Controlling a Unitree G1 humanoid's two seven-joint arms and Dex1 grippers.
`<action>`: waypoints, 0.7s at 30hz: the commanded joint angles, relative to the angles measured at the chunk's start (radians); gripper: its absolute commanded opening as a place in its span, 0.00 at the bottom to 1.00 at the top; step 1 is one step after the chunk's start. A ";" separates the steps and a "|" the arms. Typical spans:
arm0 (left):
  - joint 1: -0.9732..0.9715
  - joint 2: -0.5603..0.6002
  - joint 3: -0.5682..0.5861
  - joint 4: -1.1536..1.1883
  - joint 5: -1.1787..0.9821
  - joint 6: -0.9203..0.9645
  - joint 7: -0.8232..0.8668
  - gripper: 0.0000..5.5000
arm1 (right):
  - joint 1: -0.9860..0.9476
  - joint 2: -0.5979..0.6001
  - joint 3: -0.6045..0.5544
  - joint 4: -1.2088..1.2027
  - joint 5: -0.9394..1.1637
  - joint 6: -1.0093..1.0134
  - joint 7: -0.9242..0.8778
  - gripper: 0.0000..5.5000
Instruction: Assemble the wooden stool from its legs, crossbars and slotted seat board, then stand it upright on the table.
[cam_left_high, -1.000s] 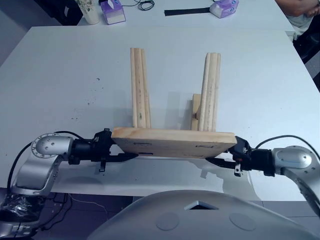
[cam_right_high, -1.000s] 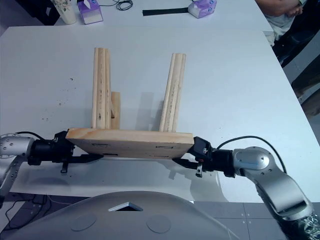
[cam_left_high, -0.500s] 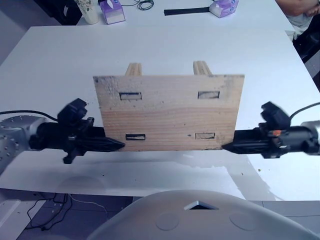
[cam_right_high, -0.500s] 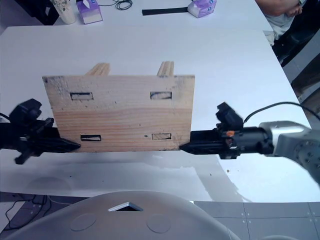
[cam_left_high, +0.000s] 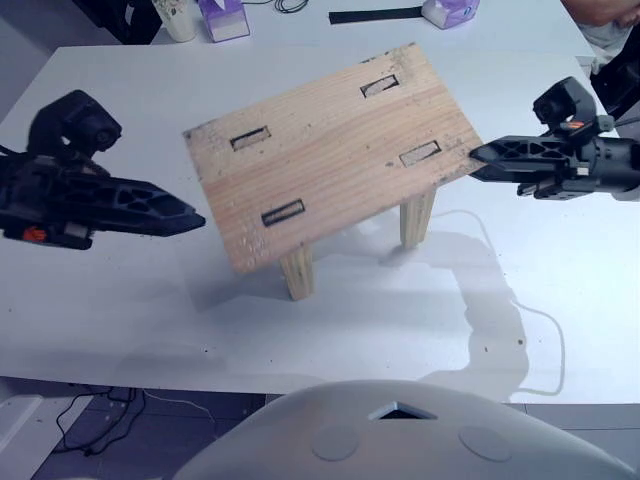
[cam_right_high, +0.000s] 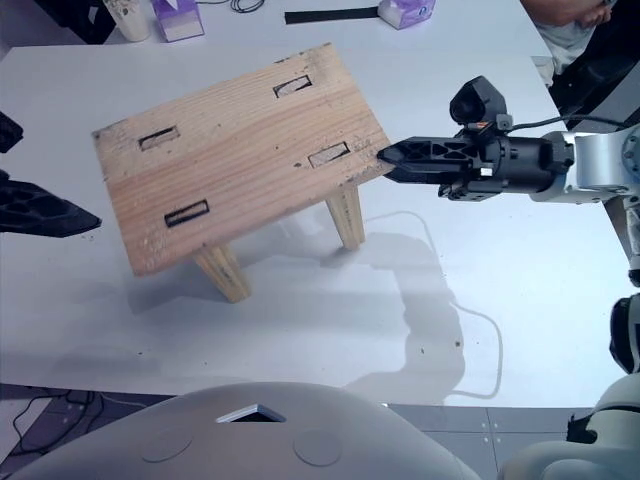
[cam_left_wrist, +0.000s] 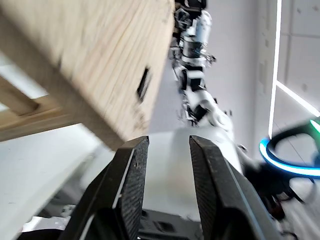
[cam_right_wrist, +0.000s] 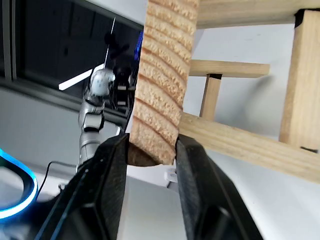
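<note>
On the white desk (cam_left_high: 110, 310) stands the pale wooden stool (cam_left_high: 300, 200), its slotted seat board (cam_left_high: 330, 140) turned at an angle to the desk's edge, with two square legs (cam_left_high: 298, 275) showing below it. The right arm's fingers (cam_left_high: 505, 152) meet the board's right edge. The right wrist view shows them clamped over that edge, top and bottom, and shows a crossbar (cam_right_wrist: 235, 67) under the seat. The left arm's fingers (cam_left_high: 150, 210) hang just beside the board's left edge, apart from it. The left wrist view shows them spread and holding nothing.
</note>
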 joint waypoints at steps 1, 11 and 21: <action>0.380 0.108 0.349 0.231 -0.024 -0.052 0.166 0.27 | -0.104 0.127 -0.061 0.140 0.055 0.002 -0.264 0.26; 0.828 0.107 0.733 0.284 -0.024 -0.165 0.270 0.27 | 0.183 0.189 -0.329 -0.311 0.055 -0.264 -0.778 0.26; 0.841 0.060 0.837 0.463 -0.024 -0.106 0.212 0.27 | 0.288 0.316 -0.526 -0.347 0.056 -0.325 -0.954 0.59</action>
